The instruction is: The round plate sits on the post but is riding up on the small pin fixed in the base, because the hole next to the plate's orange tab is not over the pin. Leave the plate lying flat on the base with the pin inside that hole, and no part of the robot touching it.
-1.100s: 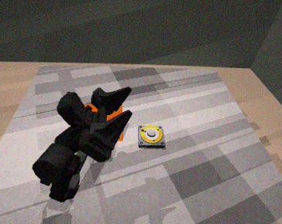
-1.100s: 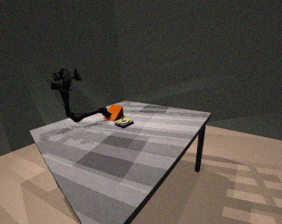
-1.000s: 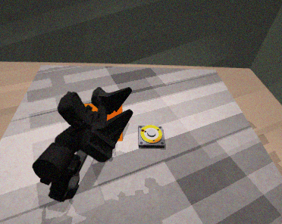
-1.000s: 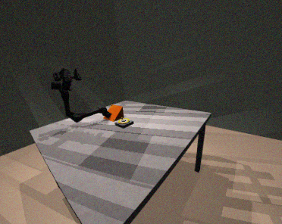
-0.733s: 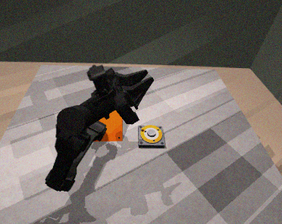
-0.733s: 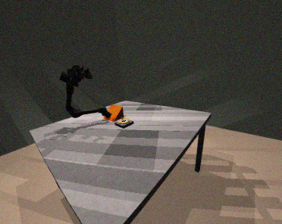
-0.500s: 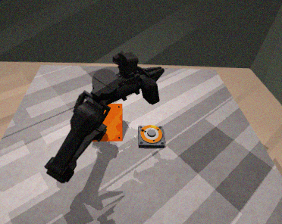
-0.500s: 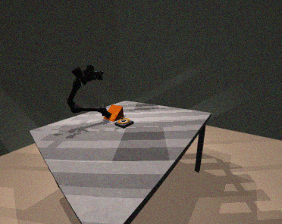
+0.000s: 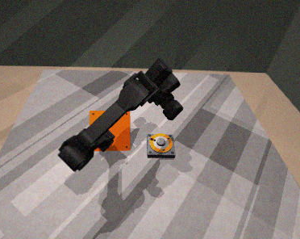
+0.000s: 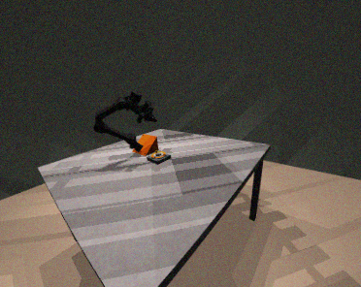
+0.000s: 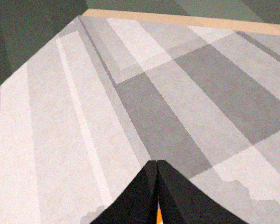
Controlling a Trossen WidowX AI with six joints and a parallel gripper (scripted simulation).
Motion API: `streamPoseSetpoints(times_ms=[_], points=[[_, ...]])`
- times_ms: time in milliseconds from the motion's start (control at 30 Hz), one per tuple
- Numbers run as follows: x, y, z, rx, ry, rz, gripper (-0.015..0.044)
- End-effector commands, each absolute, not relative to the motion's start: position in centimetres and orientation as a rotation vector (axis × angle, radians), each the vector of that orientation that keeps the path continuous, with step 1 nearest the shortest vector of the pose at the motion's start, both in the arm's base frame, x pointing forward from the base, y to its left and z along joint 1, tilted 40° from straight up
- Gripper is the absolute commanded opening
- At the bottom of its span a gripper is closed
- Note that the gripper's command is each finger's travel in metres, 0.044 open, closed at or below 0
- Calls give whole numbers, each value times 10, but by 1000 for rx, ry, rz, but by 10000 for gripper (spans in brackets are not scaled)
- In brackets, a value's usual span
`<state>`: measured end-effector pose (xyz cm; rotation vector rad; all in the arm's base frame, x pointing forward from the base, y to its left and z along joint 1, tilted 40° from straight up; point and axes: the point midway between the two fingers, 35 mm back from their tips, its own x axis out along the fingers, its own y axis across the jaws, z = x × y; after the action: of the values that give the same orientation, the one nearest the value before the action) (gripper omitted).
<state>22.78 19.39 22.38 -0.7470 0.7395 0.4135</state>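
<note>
I see the table (image 9: 233, 194) with its striped grey top, and on it my arm (image 9: 112, 121) reaching out from the orange mount (image 9: 122, 139). The gripper (image 11: 157, 172) hangs above the table with its fingers closed on nothing; in the wrist view the two black tips meet in one point. The base (image 9: 160, 154) stands just beside the mount, and the round plate (image 9: 160, 144) lies on it around the post (image 9: 160, 141), well apart from the gripper. I judge the closed tips should come down at the plate's edge and push it round slowly, never pressing from above. The orange tab, the hole and the pin I cannot make out in any view, and the tilt neither; the wrist view shows only an orange sliver at its bottom edge.
</note>
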Motion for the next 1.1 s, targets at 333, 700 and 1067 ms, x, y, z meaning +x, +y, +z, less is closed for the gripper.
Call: streamPoseSetpoints(times_ms=[333, 700, 1067], points=[[202, 93, 88, -662, 1403, -368, 0], [200, 88, 86, -662, 1420, -410, 0], [205, 64, 58, -662, 1419, -410, 0]])
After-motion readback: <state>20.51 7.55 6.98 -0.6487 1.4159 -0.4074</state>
